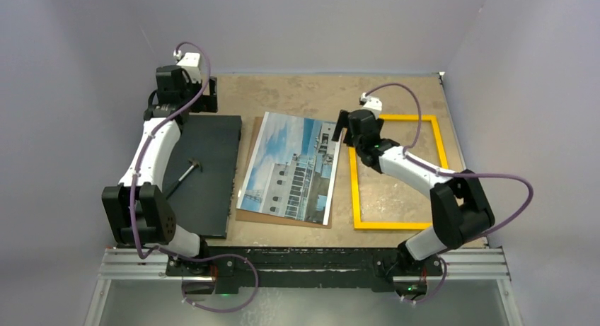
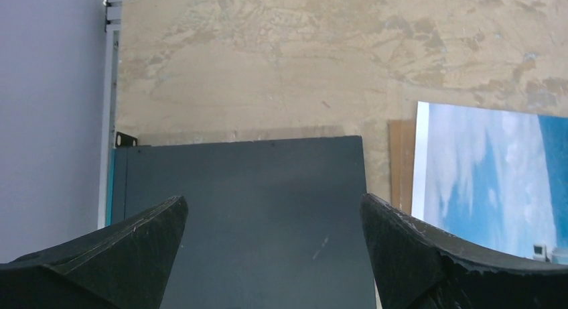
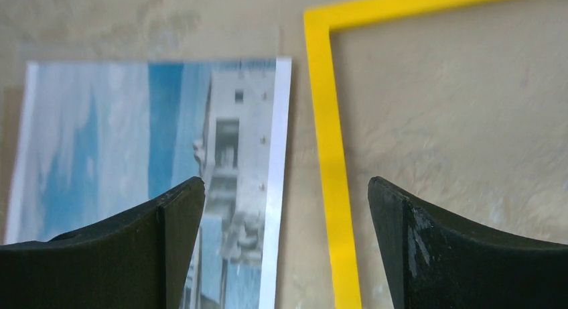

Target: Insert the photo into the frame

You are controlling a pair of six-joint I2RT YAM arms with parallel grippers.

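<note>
Your photo shows a white, many-windowed building against blue cloudy sky, with a white margin. It lies flat and slightly skewed on a brown backing board mid-table. The black board is on its left and the yellow-orange frame lies just beside its right edge. At the photo's far right corner your right gripper hangs spread wide, straddling the margin and the frame's border. Farther left, your left gripper gapes wide over the black board's far end.

Paper photo; smooth frame; matt black board; rough, worn wooden tabletop.
</note>
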